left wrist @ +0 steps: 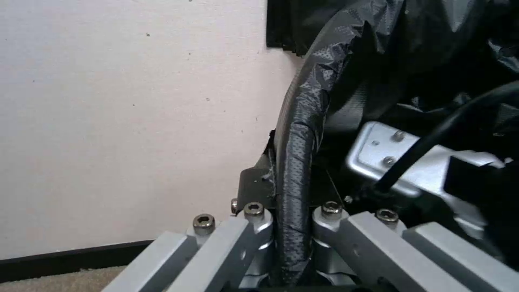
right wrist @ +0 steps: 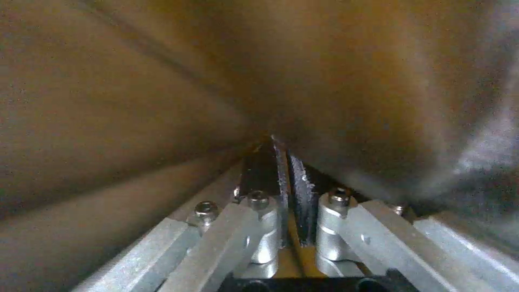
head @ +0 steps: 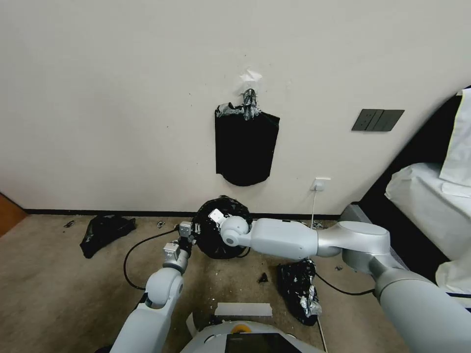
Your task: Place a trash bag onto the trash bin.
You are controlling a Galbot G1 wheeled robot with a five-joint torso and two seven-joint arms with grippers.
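Overhead, the trash bag (head: 222,234) was draped over the trash bin on the floor by the wall, under the hanging black bundle (head: 245,147), with the left claw (head: 189,234) at its near-left rim and the right claw reaching into its top. Left wrist view: left claw (left wrist: 292,202) pinched a rolled fold of the trash bag (left wrist: 303,134) over the rim. Right wrist view: right claw (right wrist: 286,178) nearly pressed together, a thin dark sliver between its fingers, blurred brown surfaces all round.
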